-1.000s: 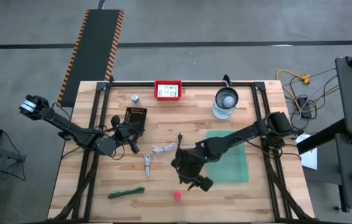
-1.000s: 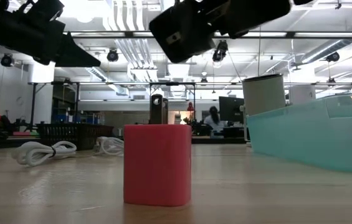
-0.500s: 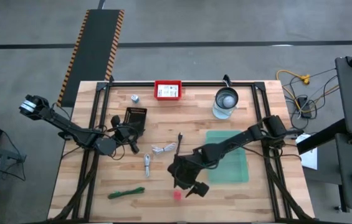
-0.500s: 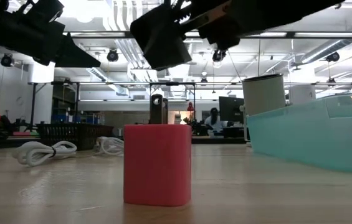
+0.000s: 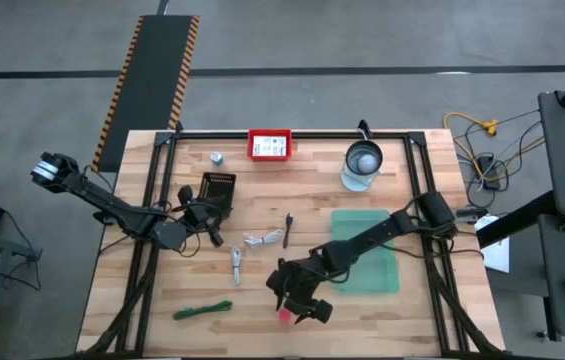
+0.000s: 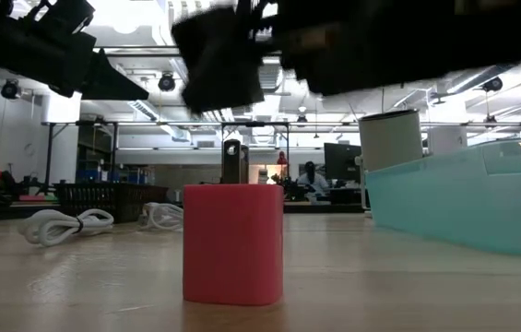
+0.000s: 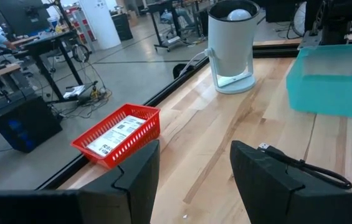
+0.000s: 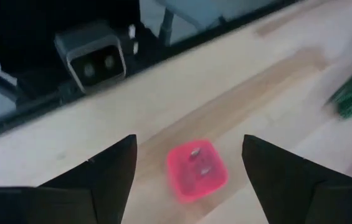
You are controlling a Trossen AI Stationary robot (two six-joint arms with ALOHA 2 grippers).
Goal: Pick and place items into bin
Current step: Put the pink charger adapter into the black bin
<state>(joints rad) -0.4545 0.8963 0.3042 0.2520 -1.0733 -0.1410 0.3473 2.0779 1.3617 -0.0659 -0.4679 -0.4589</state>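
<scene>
The pink block-shaped item (image 5: pixel 284 314) stands on the table near its near edge; it is a rounded block (image 6: pixel 233 243) with two metal prongs on its upper face (image 8: pixel 197 169). My right gripper (image 5: pixel 292 303) hovers open just above and beside it, one finger on either side (image 8: pixel 189 146) without touching. My left gripper (image 5: pixel 205 216) waits open over the table's left half (image 7: pixel 194 186). Loose on the wood lie the white coiled cable (image 5: pixel 262 239), thin black stick (image 5: pixel 288 228), second white cable (image 5: pixel 236 265), green tie (image 5: pixel 202 310) and silver cap (image 5: pixel 217 157). White printed cards sit in a red basket (image 5: pixel 270 145).
The teal bin (image 5: pixel 366 250) lies flat right of centre, beside my right arm; its wall shows in the low view (image 6: pixel 463 198). An open white canister with a black rim (image 5: pixel 363 165) stands behind it. A small black basket (image 5: pixel 219 187) sits by my left gripper.
My right gripper has travelled toward the table's near edge and a little left, from beside the bin to over the pink block, staying open. The pink block and the other items have not moved.
</scene>
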